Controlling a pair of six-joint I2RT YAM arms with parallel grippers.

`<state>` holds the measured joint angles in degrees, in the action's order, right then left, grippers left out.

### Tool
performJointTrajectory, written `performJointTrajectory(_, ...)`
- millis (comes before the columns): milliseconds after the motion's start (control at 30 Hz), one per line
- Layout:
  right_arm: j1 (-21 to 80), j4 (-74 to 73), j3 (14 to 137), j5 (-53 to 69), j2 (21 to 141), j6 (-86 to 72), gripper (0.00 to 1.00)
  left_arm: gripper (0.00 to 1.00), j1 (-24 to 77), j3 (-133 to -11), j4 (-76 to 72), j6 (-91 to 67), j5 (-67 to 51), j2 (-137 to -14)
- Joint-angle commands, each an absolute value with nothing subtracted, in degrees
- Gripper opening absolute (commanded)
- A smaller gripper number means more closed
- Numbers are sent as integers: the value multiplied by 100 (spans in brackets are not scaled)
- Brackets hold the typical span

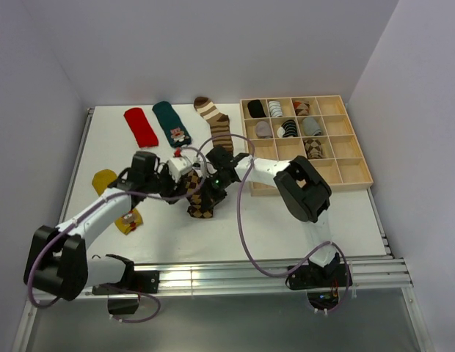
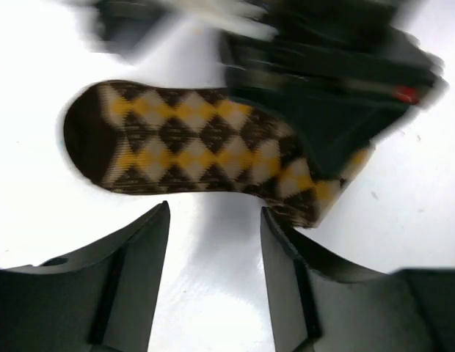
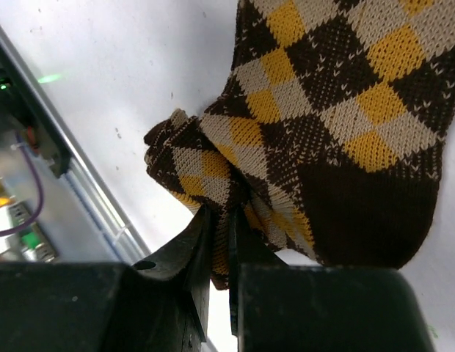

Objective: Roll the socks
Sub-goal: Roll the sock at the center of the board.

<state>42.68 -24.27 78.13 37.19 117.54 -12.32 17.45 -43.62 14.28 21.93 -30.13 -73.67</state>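
Note:
The brown argyle sock [image 1: 200, 204] lies mid-table. My right gripper [image 1: 215, 183] is shut on a bunched fold at one end of it [image 3: 220, 220], and the rest of the sock [image 3: 345, 110] spreads out beyond the jaws. My left gripper [image 1: 187, 180] is open and empty. Its fingertips [image 2: 215, 213] hover just short of the argyle sock [image 2: 191, 139], right beside the right gripper [image 2: 337, 95]. The red sock [image 1: 141, 126], teal cartoon sock [image 1: 172, 125] and striped sock [image 1: 216, 125] lie flat at the back. The mustard sock [image 1: 104, 179] is partly under my left arm.
A wooden compartment box [image 1: 352, 150] with several rolled socks stands at the back right. The table's metal rail [image 1: 235, 271] runs along the near edge. Another bit of yellow sock [image 1: 129, 221] lies near the left arm.

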Motion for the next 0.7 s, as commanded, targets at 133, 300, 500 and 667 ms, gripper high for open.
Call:
performJointTrajectory(133, 4035, -3437, 8305, 4051, 12208, -1072, 8, 64, 3444, -3069, 46, 3322, -1258, -6399)
performJointTrajectory(300, 3990, -3480, 8499, 4175, 12436, -1125, 9, 70, 4050, -2866, -351, 3655, -897, -6617)
performJointTrajectory(500, 3946, -3437, 8508, 4227, 12560, -1143, 9, 71, 4421, -2602, -949, 3841, -659, -6872)
performJointTrajectory(667, 3902, -3489, 8516, 4219, 12568, -1108, 8, 71, 4526, -2514, -1283, 3894, -545, -7198)
